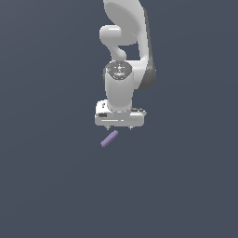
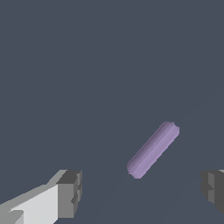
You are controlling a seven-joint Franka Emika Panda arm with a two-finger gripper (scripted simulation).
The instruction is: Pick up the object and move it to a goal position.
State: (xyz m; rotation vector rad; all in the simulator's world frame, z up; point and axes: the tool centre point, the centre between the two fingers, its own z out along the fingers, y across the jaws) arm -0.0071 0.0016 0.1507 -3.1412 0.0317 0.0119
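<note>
The gripper (image 1: 119, 127) is spread wide and holds nothing, its fingers (image 2: 70, 192) pointing down at the surface (image 1: 56, 186). The bar (image 1: 109, 138) lies flat on the surface just below the gripper, angled diagonally. In the wrist view it (image 2: 153, 149) sits between the two fingers, touching neither.

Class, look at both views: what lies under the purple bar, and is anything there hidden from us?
Under the purple bar only the plain dark grey surface shows. The strip directly beneath it is covered. The open end effector is apart from the bar, fingers not touching it.
</note>
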